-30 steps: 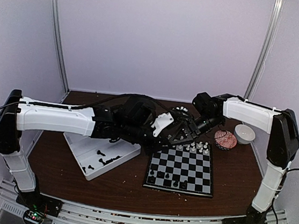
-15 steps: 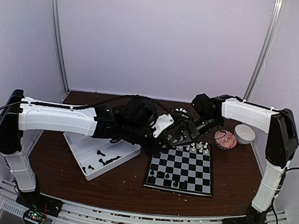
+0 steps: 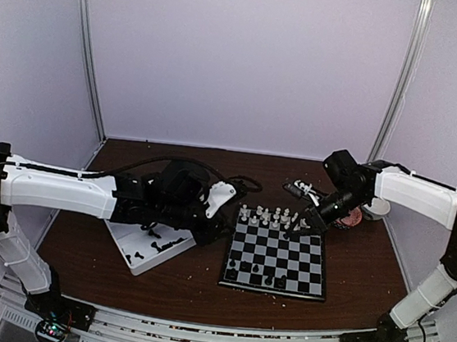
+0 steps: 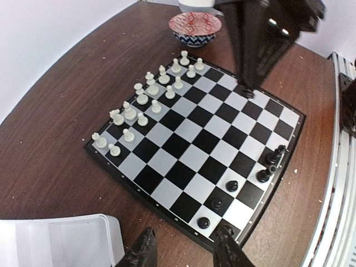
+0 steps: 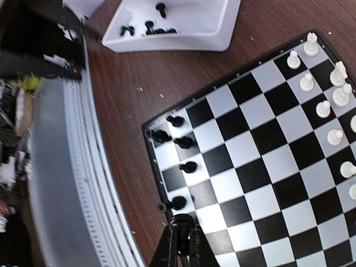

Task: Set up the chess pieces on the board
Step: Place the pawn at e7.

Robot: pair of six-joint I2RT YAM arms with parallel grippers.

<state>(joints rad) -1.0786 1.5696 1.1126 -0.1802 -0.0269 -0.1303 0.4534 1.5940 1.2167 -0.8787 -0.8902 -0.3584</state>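
The board (image 3: pixel 277 260) lies right of centre. Black chess pieces (image 3: pixel 242 266) stand along its near edge, and white ones (image 3: pixel 273 218) fill its far rows. My right gripper (image 3: pixel 315 218) hovers over the board's far right corner. In the right wrist view it (image 5: pixel 182 232) is shut on a black chess piece (image 5: pixel 182 221) with the round base outward. My left gripper (image 4: pixel 186 250) hangs open and empty just left of the board, beside several black pieces (image 4: pixel 216 203).
A white tray (image 3: pixel 126 238) with loose black pieces (image 5: pixel 149 26) sits left of the board, under the left arm. A red patterned bowl (image 4: pixel 194 25) and a white bowl (image 3: pixel 378 207) stand at the back right. The table's metal front rail (image 5: pixel 61 167) runs close to the board.
The grippers met above the board's far edge a second ago. The left one has opened and pulled back left toward the tray. The right one has shut and moved right with the piece.
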